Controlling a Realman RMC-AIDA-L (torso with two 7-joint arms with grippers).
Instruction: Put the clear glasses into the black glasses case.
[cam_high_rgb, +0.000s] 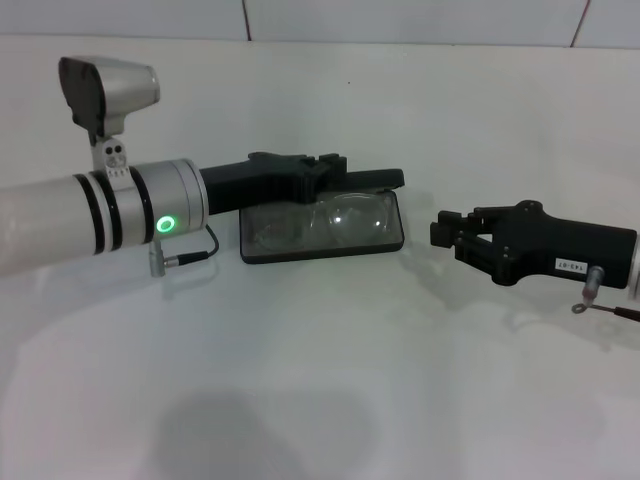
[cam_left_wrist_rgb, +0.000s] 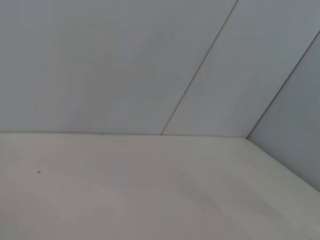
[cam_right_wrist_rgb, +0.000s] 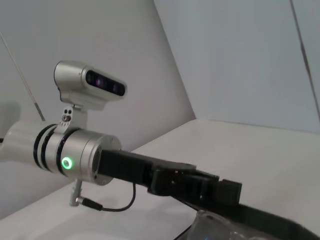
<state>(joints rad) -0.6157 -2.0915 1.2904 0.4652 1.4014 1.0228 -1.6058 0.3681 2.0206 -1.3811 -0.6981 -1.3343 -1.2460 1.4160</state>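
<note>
The black glasses case (cam_high_rgb: 250, 250) lies open at the table's middle, and the clear glasses (cam_high_rgb: 320, 225) rest in its tray. Its lid (cam_high_rgb: 375, 180) stands partly raised along the far side and shows edge-on. My left gripper (cam_high_rgb: 325, 168) reaches in from the left and is shut on the lid's left part. The right wrist view shows that left gripper (cam_right_wrist_rgb: 210, 189) on the lid's rim (cam_right_wrist_rgb: 280, 226), with the clear glasses (cam_right_wrist_rgb: 215, 226) just below. My right gripper (cam_high_rgb: 437, 233) hovers to the right of the case, apart from it, shut on nothing.
A white table (cam_high_rgb: 320, 380) carries everything, and a white tiled wall (cam_high_rgb: 400, 15) rises behind it. A thin cable (cam_high_rgb: 195, 255) hangs from my left wrist near the case's left end. The left wrist view holds only table (cam_left_wrist_rgb: 125, 190) and wall (cam_left_wrist_rgb: 100, 60).
</note>
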